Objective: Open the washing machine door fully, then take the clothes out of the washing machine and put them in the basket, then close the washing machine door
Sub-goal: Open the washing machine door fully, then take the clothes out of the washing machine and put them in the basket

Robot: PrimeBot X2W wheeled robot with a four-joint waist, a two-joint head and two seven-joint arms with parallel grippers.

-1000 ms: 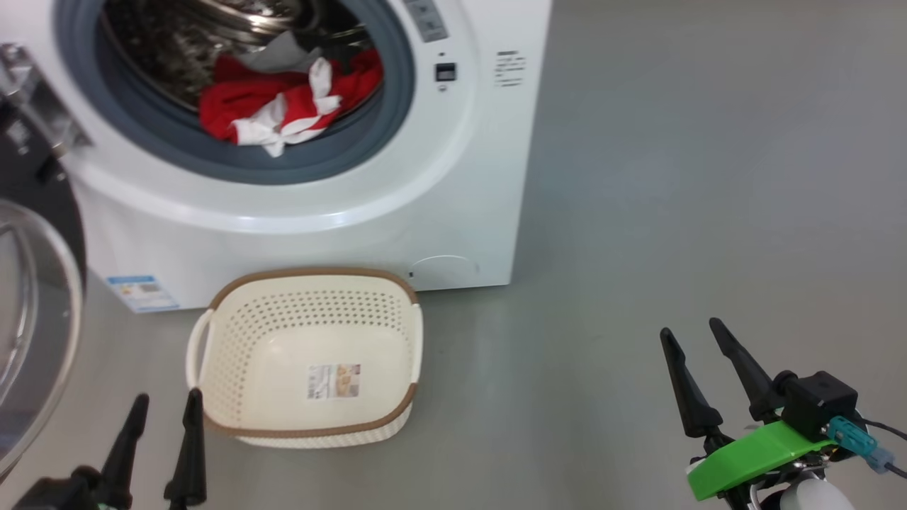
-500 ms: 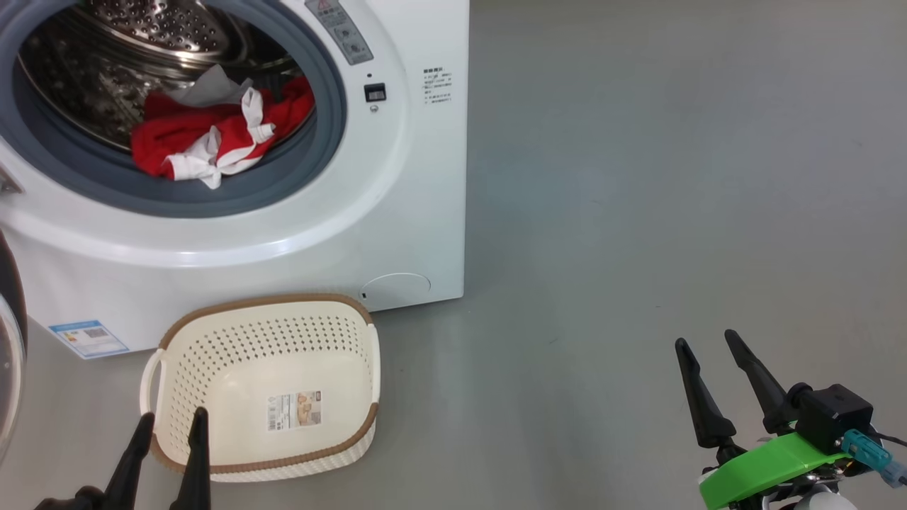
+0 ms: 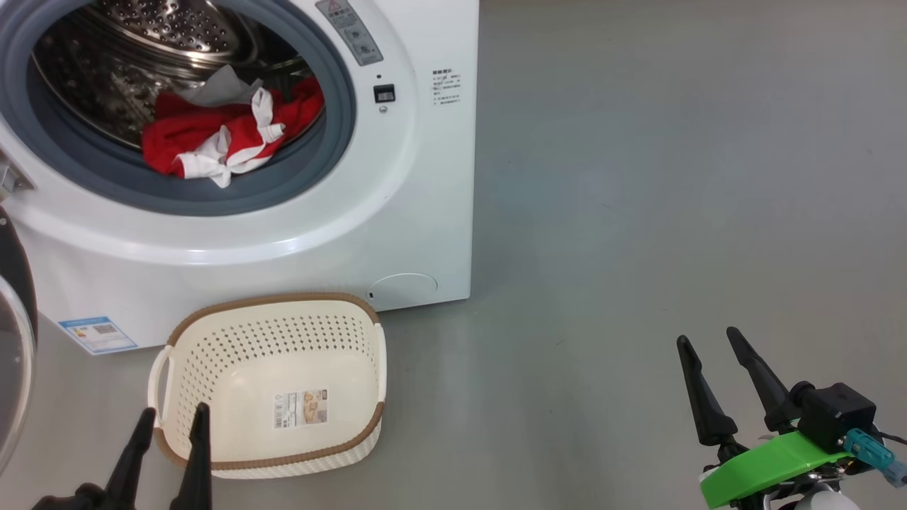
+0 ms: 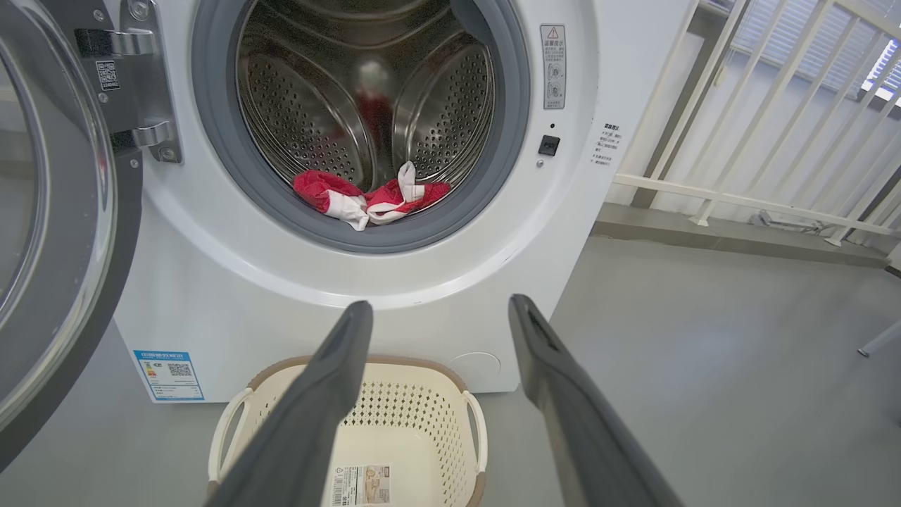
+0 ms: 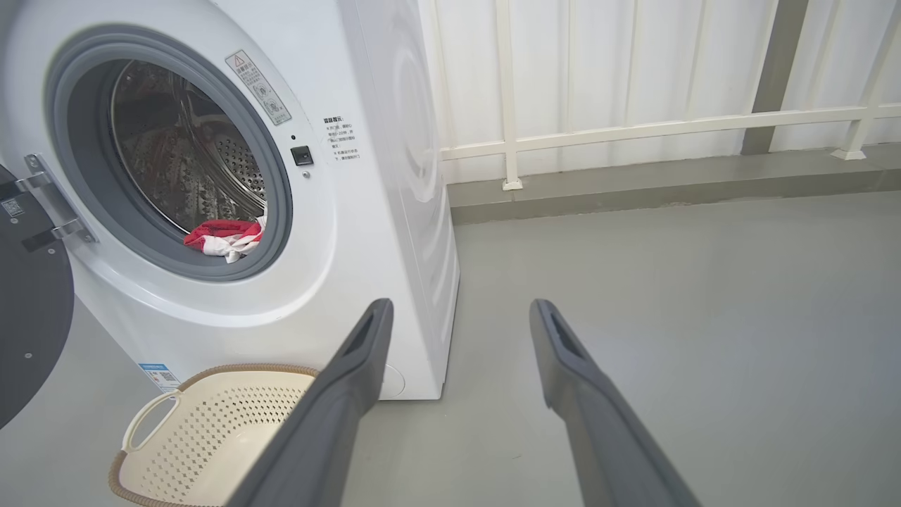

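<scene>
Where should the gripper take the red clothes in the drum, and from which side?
Grip the raised red-and-white bunch at the front of the clothes, nearest the grey gasket. Come straight in through the open doorway from the front, slightly from above: the pile lies low in the drum and that fold stands up, probably easiest to pinch.

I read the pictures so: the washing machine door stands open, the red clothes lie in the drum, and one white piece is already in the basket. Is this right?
Not wholly. The basket holds no clothes yet; in the head view its bottom is bare but for a paper sticker. The washing machine door does stand open, and the red clothes lie in the drum.
</scene>
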